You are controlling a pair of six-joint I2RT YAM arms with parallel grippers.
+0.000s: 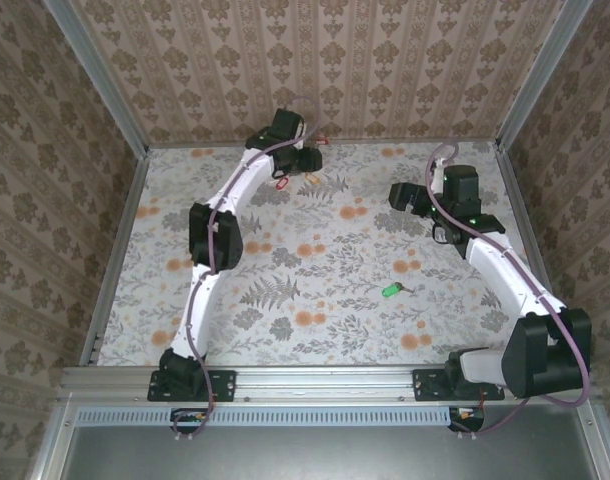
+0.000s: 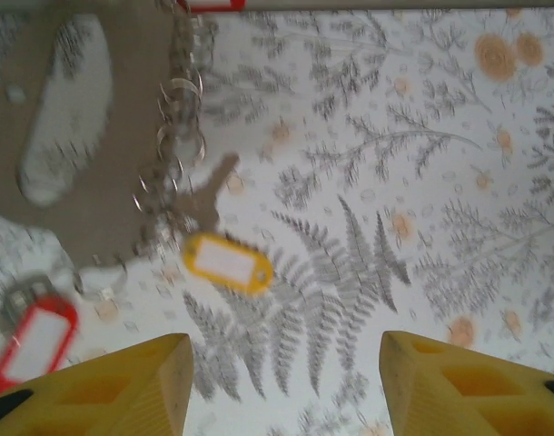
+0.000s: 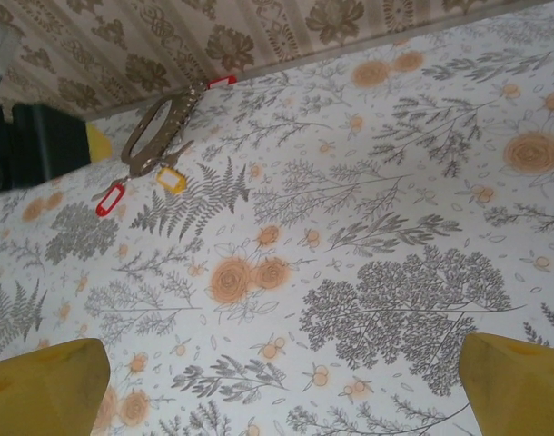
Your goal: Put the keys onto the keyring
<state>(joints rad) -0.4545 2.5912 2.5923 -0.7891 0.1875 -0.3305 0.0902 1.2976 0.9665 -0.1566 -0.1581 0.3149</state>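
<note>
On my left wrist feed, the left gripper [image 2: 286, 386] hovers over the floral-patterned table [image 2: 422, 182]. Its yellow fingertips [image 2: 123, 386] are moderately apart with nothing between them. Just ahead lies the grey metal elongated oval keyring [image 2: 132, 91], flat on the surface near the back wall. A chain of small silver rings [image 2: 179, 136] runs along its side. A small metal key with a yellow plastic tag [image 2: 227, 262] lies at the chain's lower end. A red-tagged key [image 2: 36, 338] lies beside it, nearer my left finger. I cannot tell whether either is threaded on the loop. From above, a green-tagged key [image 1: 390, 290] lies alone mid-table, well apart from the keyring. The right gripper [image 3: 281, 391] hangs spread wide, holding nothing.
</note>
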